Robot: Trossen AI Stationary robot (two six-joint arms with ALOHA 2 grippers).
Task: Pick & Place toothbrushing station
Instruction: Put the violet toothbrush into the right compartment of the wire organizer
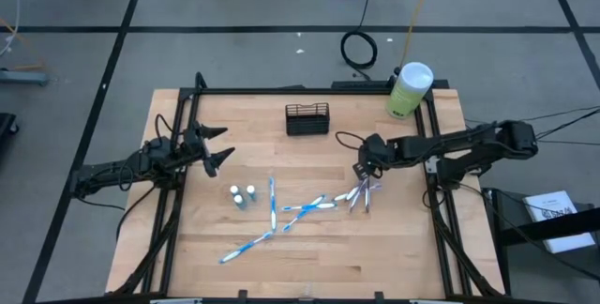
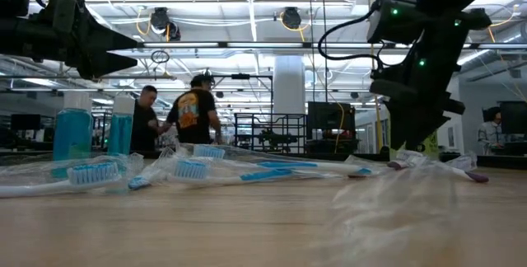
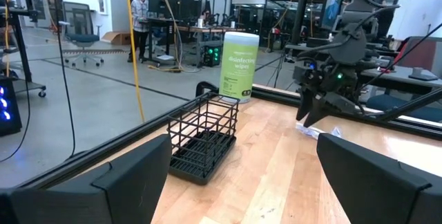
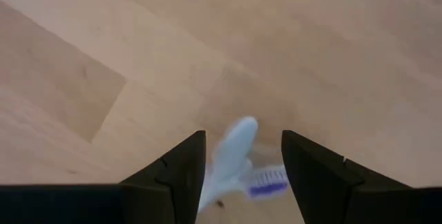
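The toothbrushing station, a black wire-mesh basket, stands on its base at the table's far middle. Several wrapped toothbrushes lie flat across the table's middle. My right gripper points steeply down over the rightmost bunch of them. It is open, with a pale toothbrush head with purple bristles between its fingers; no touch shows. My left gripper waits open and level at the table's left, facing the basket.
A tall pale-green wipes canister stands at the far right corner. Three small bottles stand left of the toothbrushes. A black frame runs along the table's edges. People stand in the room beyond.
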